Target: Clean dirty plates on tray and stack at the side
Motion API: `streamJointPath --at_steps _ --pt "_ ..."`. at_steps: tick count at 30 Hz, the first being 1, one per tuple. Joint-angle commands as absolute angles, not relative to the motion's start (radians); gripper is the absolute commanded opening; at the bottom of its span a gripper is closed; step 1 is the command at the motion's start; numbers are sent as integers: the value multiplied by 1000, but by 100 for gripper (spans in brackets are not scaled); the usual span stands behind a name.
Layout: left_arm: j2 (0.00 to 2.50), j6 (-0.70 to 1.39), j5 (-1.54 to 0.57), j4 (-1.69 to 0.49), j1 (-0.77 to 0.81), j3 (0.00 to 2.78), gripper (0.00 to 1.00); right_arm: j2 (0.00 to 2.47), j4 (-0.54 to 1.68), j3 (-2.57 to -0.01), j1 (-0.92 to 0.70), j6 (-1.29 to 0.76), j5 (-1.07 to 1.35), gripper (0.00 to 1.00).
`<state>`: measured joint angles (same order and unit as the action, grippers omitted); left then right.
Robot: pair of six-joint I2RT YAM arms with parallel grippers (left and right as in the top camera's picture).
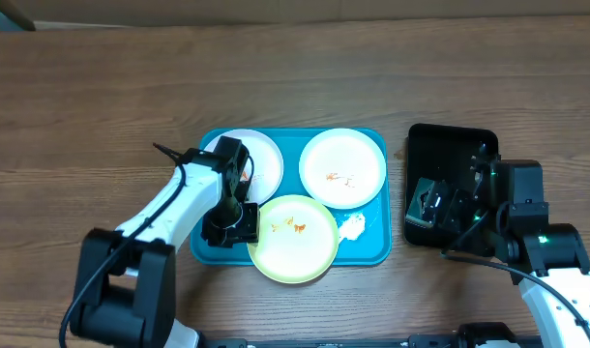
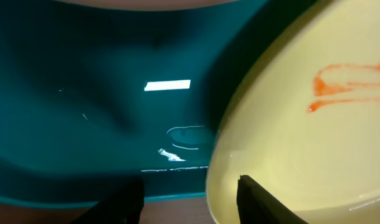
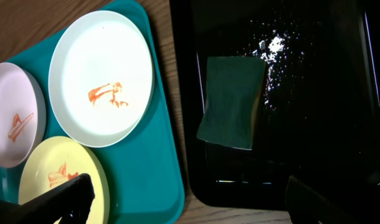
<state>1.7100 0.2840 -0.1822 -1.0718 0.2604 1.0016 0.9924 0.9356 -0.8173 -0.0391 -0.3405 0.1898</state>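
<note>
Since the pale yellow-green plate [image 1: 295,237] looks light, rigid and slick, lying at the front of the tray [image 1: 372,253] with its edge past the rim, I'd take it by the left lip. My left gripper [image 2: 190,202] sits low there, jaws parted astride that lip, not clamped. The right gripper [image 3: 187,205] hangs wide open over the sponge [image 3: 230,102] in the black tray [image 3: 314,93].

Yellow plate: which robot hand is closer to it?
Left. The left hand is at the yellow plate, astride its rim; the right hand hangs over the black tray, farther right.
</note>
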Motion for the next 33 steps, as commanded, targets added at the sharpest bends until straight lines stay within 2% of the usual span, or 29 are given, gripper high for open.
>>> streamJointPath --at_steps 1,5,11,18,29,32,33 --pt "1746 303 -188 -1063 264 1023 44 991 934 -844 -38 -341 176 100" --pt "1747 303 -186 -1053 264 1023 24 991 935 -844 -38 -342 176 100" --pt "1747 304 -184 -1036 264 1023 22 991 934 -844 -38 -341 176 100" --pt "1747 304 -184 -1020 264 1023 6 991 934 -844 -38 -341 176 100" --pt "1747 303 -184 -1016 270 1023 4 1002 899 -831 -38 -342 165 100" --pt "1747 304 -184 -1015 270 1023 4 1035 891 -824 -38 -342 164 84" --pt "1747 304 -184 -1014 269 1023 4 1054 891 -824 -38 -342 157 75"
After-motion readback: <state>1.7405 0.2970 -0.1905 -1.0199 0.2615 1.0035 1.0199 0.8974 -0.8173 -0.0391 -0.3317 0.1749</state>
